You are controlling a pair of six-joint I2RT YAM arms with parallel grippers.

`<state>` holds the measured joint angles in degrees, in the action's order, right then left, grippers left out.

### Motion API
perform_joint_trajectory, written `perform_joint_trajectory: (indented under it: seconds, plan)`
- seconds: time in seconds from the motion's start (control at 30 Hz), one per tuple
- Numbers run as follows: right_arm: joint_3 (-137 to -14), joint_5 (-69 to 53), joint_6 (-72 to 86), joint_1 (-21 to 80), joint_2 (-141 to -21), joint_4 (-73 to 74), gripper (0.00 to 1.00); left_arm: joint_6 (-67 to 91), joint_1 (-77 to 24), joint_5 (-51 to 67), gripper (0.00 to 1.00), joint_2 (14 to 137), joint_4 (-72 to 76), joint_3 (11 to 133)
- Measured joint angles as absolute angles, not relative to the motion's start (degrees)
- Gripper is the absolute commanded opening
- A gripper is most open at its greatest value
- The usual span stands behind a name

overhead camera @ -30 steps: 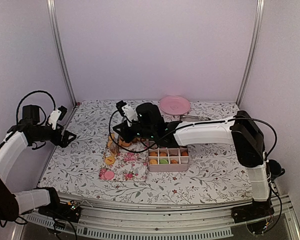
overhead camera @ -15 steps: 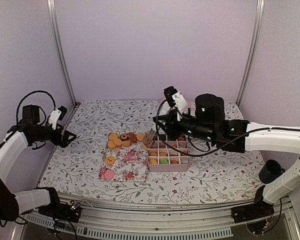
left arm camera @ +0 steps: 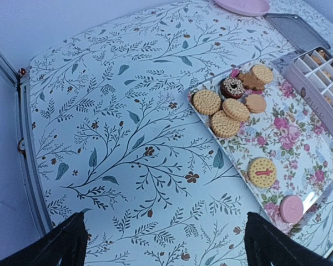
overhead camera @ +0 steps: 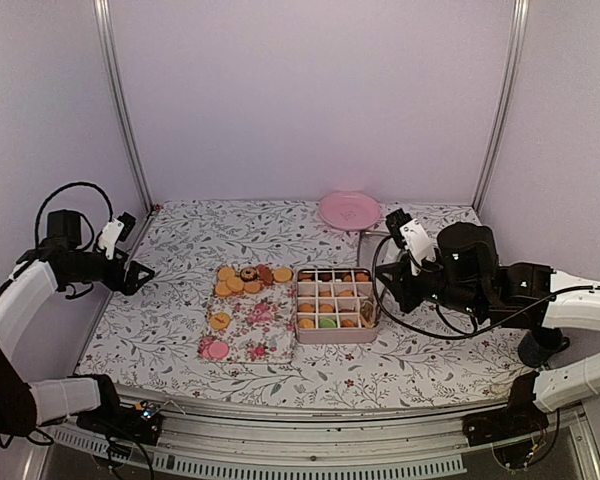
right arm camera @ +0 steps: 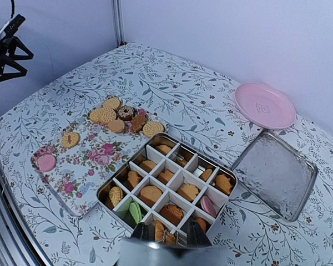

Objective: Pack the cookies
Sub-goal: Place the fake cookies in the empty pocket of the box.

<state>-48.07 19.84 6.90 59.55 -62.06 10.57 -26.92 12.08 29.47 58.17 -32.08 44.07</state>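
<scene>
The right jaws, only narrowly apart, pinch a pair of metal tongs, its tips at one corner of the divided tin (overhead camera: 336,336). Cookies (right arm camera: 151,195) fill its compartments or lie on the flowered tray (right arm camera: 100,158). The left jaws gape wide, holding nothing, over the counter's (right arm camera: 172,88) left edge.

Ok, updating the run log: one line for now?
left gripper: open, aside | right gripper: shut on tongs at box | tray: cookies unpacked
</scene>
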Motion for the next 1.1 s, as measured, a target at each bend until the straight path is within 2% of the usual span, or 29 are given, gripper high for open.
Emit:
perform_joint_trajectory:
  seconds: [0.6, 0.73, 0.83, 0.93, 1.1]
  plan:
    - [-48.42, 21.32, 4.21, 57.12, -65.52, 11.51, 0.00, -26.74, 12.08, 29.52, 0.99, 58.19, -31.77, 43.77]
    - [-48.47, 20.21, 3.53, 56.82, -65.82, 11.42, 0.11, -26.74, 12.08, 29.52, 0.99, 58.19, -31.64, 43.03]
    - [-48.47, 19.35, 3.40, 56.64, -65.93, 11.31, 0.27, -26.74, 12.08, 29.52, 0.99, 58.19, -31.57, 43.00]
    - [-48.47, 18.46, 3.53, 56.55, -66.06, 11.42, 0.36, -26.74, 12.08, 29.52, 0.99, 58.19, -31.57, 43.00]
    - [-48.49, 17.76, 3.49, 56.55, -66.19, 12.49, 0.42, -26.74, 12.08, 29.52, 0.99, 58.19, -31.57, 43.00]
